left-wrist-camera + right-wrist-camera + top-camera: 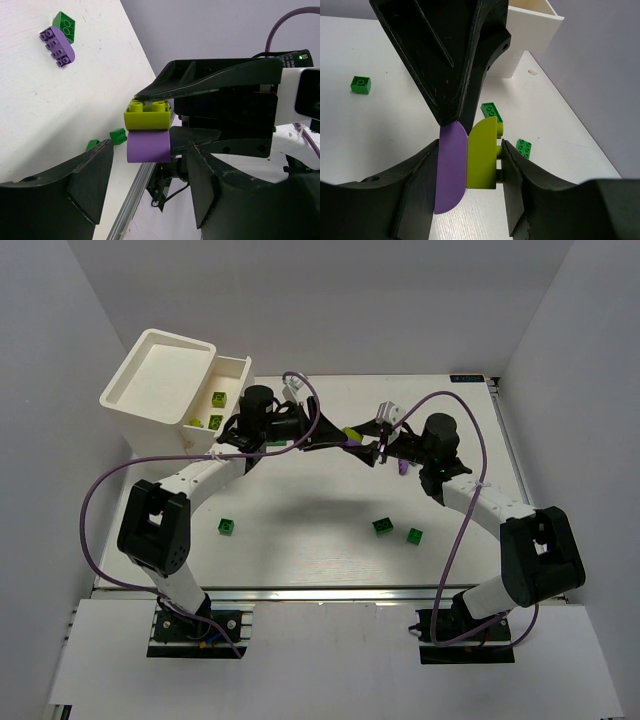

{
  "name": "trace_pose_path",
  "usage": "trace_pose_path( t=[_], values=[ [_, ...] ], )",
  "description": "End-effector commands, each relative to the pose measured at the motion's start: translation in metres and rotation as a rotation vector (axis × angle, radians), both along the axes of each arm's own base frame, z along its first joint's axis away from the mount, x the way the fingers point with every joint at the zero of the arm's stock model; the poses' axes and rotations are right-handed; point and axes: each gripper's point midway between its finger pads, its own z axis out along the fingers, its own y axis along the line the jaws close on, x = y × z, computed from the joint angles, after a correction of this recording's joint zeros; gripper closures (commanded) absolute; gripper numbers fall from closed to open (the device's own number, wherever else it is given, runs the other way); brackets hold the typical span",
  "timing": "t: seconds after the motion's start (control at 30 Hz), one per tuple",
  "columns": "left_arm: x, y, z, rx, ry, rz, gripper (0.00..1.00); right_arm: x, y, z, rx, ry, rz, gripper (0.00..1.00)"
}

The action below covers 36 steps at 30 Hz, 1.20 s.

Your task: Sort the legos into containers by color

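Observation:
My right gripper [470, 145] is shut on a joined pair of legos, a purple piece [451, 165] stuck to a yellow-green brick [482, 155], held above the table's middle [350, 432]. My left gripper [151, 146] is open, and its fingers [90, 185] stand on either side of that pair's purple piece [147, 145]; the yellow-green brick [147, 115] sits just above it. The two grippers meet tip to tip in the top view, left gripper [318, 437] and right gripper [358, 440]. The white containers stand at the back left, a tall bin [160, 375] and a lower tray [238, 370] holding yellow-green bricks [218, 398].
Dark green legos lie loose on the table [228, 527], [383, 526], [415, 535]. A purple lego [402, 468] lies under the right arm. In the left wrist view a purple brick [59, 46] lies beside a green one [65, 26]. The container's corner [530, 30] shows behind.

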Motion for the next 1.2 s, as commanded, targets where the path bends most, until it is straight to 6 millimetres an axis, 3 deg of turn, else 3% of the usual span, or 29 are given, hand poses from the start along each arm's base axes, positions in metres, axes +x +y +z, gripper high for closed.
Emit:
trace_pose_path(
  t=[0.0,0.23,0.67,0.73,0.77,0.83,0.87,0.93,0.97,1.0,1.03,1.17],
  values=[
    [-0.002,-0.006,0.005,-0.020,-0.025,-0.038,0.31,-0.006,0.001,0.023,0.038,-0.068,0.009,1.00],
    [-0.003,-0.010,0.002,-0.020,-0.017,-0.054,0.37,-0.006,0.003,0.023,0.040,-0.064,0.012,1.00],
    [-0.009,-0.014,0.011,-0.075,-0.025,-0.108,0.82,-0.004,0.003,0.019,0.033,-0.044,0.006,0.98],
    [-0.011,-0.014,0.009,-0.072,-0.013,-0.112,0.85,-0.004,0.004,0.018,0.029,-0.037,0.007,0.85],
    [-0.012,-0.013,0.008,-0.069,-0.010,-0.112,0.86,-0.004,0.003,0.015,0.024,-0.026,0.006,0.67],
    [-0.012,-0.007,0.005,-0.051,-0.008,-0.100,0.88,-0.004,0.004,0.014,0.016,-0.018,0.010,0.51],
    [-0.014,-0.006,0.001,-0.038,0.001,-0.100,0.88,-0.002,0.003,0.014,0.011,-0.014,0.016,0.38],
    [-0.013,0.003,-0.001,-0.003,-0.041,-0.085,0.88,-0.006,0.002,0.003,-0.041,0.032,0.055,0.24],
    [-0.012,0.011,-0.010,0.050,-0.063,-0.080,0.91,-0.008,0.004,0.009,-0.055,0.030,0.085,0.11],
    [-0.009,0.014,-0.011,0.091,-0.093,-0.062,0.91,-0.020,0.001,-0.003,-0.087,0.105,0.143,0.11],
    [-0.015,0.020,-0.025,0.155,-0.038,-0.069,0.91,-0.022,-0.001,-0.004,-0.103,0.091,0.168,0.11],
    [-0.019,0.033,-0.044,0.294,-0.126,-0.120,0.92,-0.043,-0.007,-0.005,-0.114,0.119,0.261,0.11]
  ],
)
